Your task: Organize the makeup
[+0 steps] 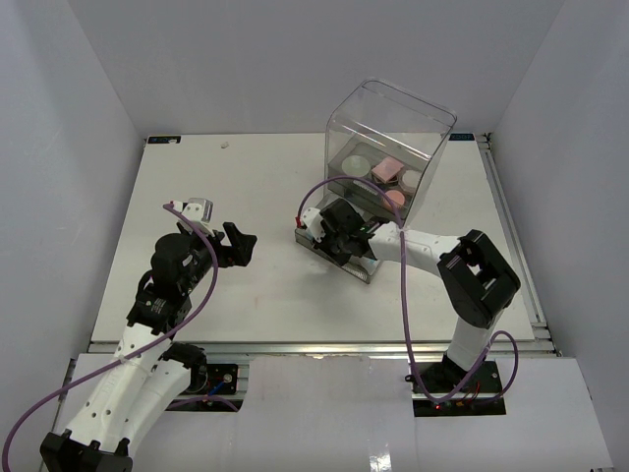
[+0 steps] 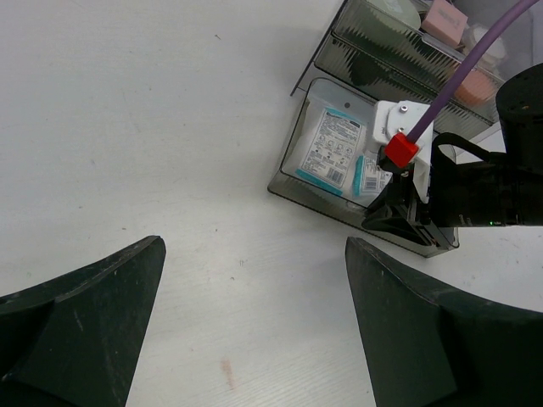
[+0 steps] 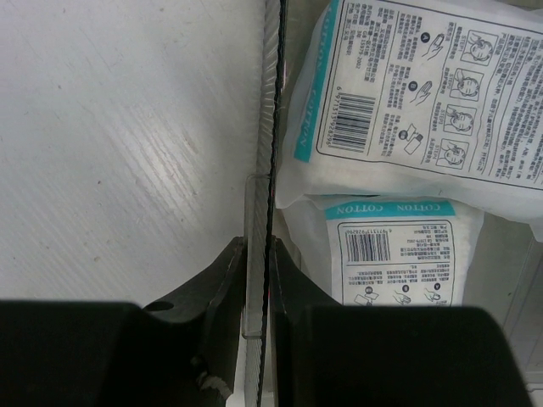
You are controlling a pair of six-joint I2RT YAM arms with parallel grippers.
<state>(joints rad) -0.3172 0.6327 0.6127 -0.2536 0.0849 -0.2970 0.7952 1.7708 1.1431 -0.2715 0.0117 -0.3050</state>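
Right hand point(image 3: 257, 254) pinches the drawer point(image 3: 270, 127) front, sachets point(image 3: 424, 102) just beyond; closing likely needs a straight push. Left hand point(image 2: 254, 246) spread wide.

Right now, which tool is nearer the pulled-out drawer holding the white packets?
Right. The right tool is shut on the drawer, gripping its front wall; the left tool hangs open, apart, off to the drawer's left.
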